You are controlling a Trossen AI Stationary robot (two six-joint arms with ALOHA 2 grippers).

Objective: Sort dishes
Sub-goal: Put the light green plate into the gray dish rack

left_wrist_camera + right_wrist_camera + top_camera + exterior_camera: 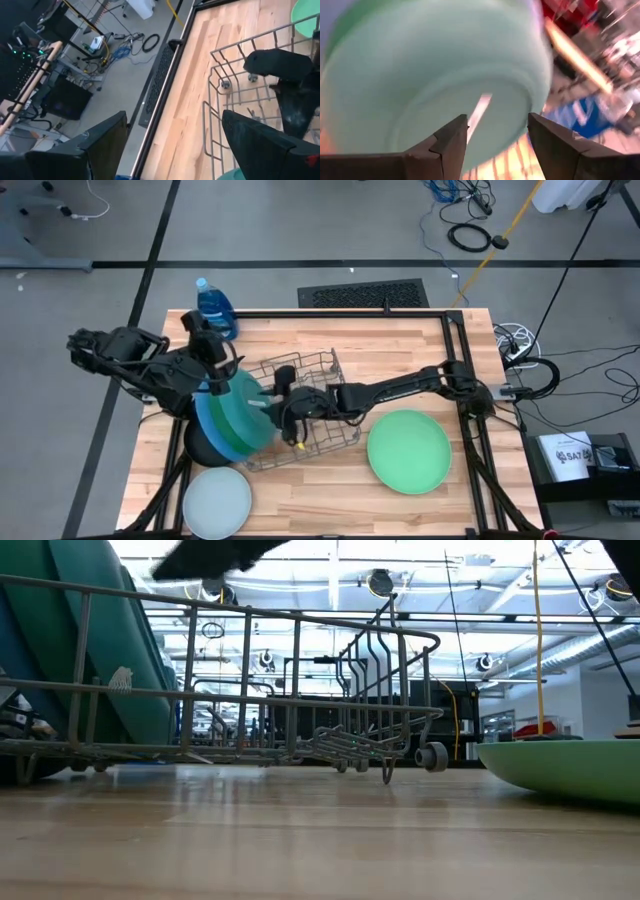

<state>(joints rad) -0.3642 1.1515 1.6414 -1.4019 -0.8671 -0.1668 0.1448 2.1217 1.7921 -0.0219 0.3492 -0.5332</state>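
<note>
Smooth round plates against pale planked wood: dark green plate (pixel 243 408) and large blue plate (pixel 212 423) upright on edge at the end of the grey wire rack (pixel 318 412), directly ahead of the right pincer (pixel 283 408), whose blunt dark fingers (pixel 451 141) stand spread and released facing the plate's glossy underside. Left pincer (pixel 207 338) above the same plates' upper rims, fingers parted, gripping nothing. Light green plate (pixel 408 451) flat on the surface (pixel 330 500) behind the right pincer beyond the rack, pale blue-white plate (pixel 216 501) flat near the front edge, black plate (pixel 199 448) half tucked under the blue one, soap bottle (pixel 214 305) beside the left pincer.
</note>
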